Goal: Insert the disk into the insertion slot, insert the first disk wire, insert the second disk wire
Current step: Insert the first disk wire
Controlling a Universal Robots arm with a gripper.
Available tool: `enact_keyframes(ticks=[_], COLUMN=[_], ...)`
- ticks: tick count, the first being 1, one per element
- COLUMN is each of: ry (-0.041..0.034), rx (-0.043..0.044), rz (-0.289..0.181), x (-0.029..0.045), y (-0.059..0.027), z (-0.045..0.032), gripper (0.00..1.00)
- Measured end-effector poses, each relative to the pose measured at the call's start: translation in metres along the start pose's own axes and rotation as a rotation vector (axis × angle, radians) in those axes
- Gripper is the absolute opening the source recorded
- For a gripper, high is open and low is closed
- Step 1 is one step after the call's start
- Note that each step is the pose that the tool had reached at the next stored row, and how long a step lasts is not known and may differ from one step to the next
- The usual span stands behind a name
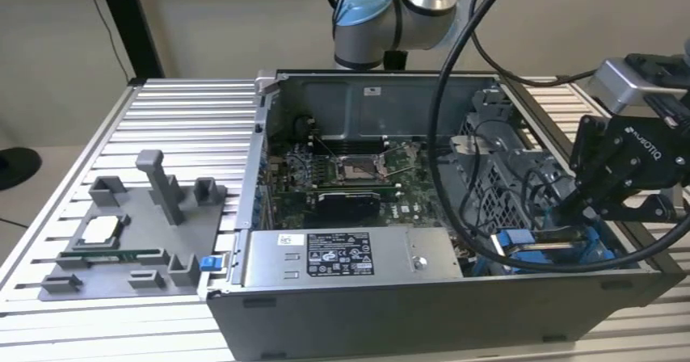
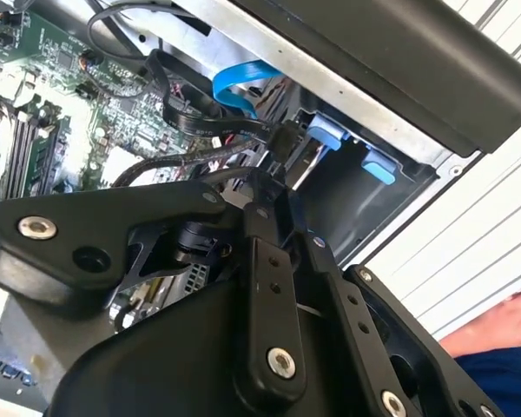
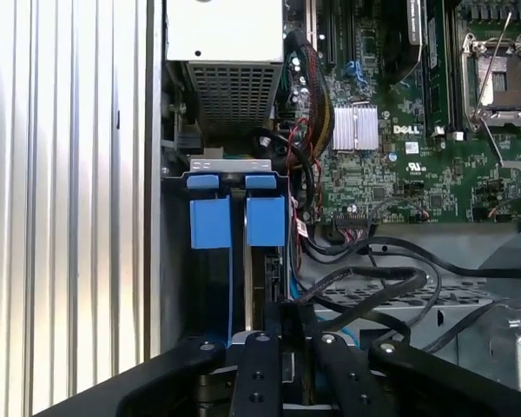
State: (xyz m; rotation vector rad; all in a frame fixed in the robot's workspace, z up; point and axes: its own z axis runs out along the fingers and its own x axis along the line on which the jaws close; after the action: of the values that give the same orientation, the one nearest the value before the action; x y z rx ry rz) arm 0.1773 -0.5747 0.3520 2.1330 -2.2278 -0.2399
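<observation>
**While gripper (image 3: 286,328) clamps a wire plug (image 2: 282,146), disk (image 3: 210,221) sits in bay**

Gripper is down inside the open PC case (image 1: 431,313). Its fingers are nearly closed and pinch the black wire plug at the tips. The disk stands on edge in the insertion slot (image 3: 451,300) directly ahead of the gripper, blue frame tabs at the end far from it. Black cables (image 3: 391,282) loop just beside the gripper. Motherboard (image 3: 391,165) lies well beyond it. Case sits on the ribbed worktop (image 1: 183,111).

white label, small print and symbols, on power-supply box (image 1: 339,263); white logo on motherboard (image 3: 399,165); fine print unreadable.
</observation>
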Motion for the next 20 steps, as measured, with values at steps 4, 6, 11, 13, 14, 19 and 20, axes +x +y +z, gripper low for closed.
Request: enact_keyframes(ticks=[4,6,11,13,14,19,20], ry=[0.0001,0.0005,0.0012,0.0018,0.0018,0.0030,0.0034], rx=[-0.0097,-0.0195,-0.0446,-0.0519,-0.0543,-0.0609,-0.0611], rz=[0.002,0.003,0.005,0.005,0.005,0.003,0.000], x=[0.0009,0.0011,0.0013,0.0014,0.0016,0.0017,0.0017], y=[-0.0045,-0.0084,-0.0179,-0.0186,-0.0187,-0.0192,-0.0193], z=[0.0012,0.0021,0.0052,0.0070,0.0082,0.0105,0.0106], gripper=[0.00,0.00,0.00,0.00,0.00,0.00,0.00])
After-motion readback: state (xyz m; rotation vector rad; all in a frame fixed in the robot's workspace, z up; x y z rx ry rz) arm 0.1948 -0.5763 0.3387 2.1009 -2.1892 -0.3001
